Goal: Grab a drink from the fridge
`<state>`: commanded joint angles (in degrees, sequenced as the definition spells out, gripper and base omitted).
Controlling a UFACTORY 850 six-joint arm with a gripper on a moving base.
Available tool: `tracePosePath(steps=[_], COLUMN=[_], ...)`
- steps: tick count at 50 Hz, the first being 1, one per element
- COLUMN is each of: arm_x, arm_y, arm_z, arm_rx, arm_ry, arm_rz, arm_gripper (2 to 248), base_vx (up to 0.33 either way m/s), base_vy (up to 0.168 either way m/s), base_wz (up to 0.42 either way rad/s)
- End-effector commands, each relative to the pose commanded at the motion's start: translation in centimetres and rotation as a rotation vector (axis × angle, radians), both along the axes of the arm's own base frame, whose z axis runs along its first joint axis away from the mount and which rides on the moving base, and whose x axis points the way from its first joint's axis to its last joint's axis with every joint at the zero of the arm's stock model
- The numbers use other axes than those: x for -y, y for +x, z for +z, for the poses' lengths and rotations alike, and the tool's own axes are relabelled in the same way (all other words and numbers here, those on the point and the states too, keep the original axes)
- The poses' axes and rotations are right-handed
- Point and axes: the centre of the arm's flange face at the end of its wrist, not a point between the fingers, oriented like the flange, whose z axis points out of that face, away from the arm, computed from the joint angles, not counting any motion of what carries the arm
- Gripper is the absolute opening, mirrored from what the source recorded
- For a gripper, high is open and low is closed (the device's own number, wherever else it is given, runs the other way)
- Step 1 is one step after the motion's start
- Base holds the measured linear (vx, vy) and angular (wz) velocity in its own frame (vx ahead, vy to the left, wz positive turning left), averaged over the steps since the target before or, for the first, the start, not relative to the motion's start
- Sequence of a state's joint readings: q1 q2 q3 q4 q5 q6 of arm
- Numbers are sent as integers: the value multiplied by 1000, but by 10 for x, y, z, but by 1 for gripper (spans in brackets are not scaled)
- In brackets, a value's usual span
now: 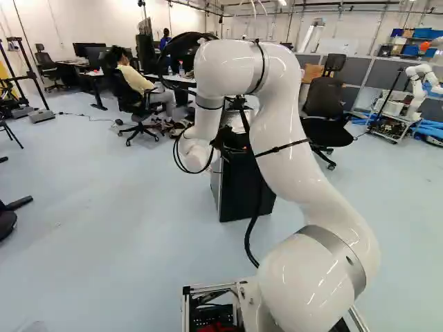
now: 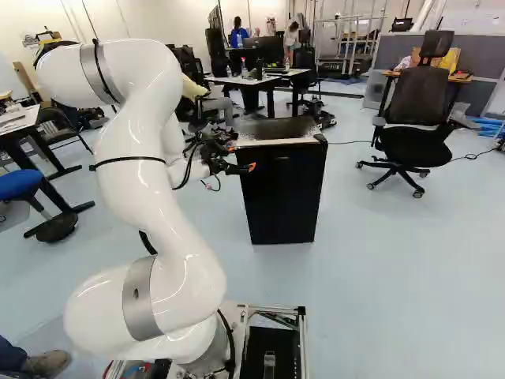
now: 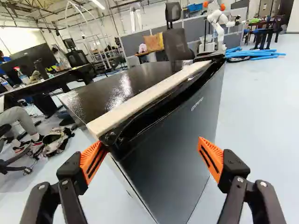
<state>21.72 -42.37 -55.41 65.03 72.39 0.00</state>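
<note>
In the right base view my gripper is beside the near top corner of the small black fridge. The left base view shows the fridge partly behind my arm. Seen from the wrist, the gripper stands wide open, its orange pads well apart. One pad is close to the corner of the fridge, at the end of the dark recess along the door's top edge; whether it touches is unclear. The other pad stands out in front of the door. The door looks closed, hiding the inside. No drink shows.
A black office chair stands right of the fridge in the right base view. Desks and a seated person are behind it. Another robot stands at the far right of the left base view, near blue tubes.
</note>
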Motion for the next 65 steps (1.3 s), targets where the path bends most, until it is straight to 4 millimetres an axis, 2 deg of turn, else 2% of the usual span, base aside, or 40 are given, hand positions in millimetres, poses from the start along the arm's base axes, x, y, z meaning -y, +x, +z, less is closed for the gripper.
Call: tracePosePath(steps=[28,65], arm_x=[3,4], arm_y=[-8,-46], arm_z=[0,2], arm_rx=[-10,-50], arm_ry=[8,3], arm_rz=[-46,-85], arm_gripper=[247,247], base_vx=[-1,0], base_vy=[-1,0], base_wz=[-4,0])
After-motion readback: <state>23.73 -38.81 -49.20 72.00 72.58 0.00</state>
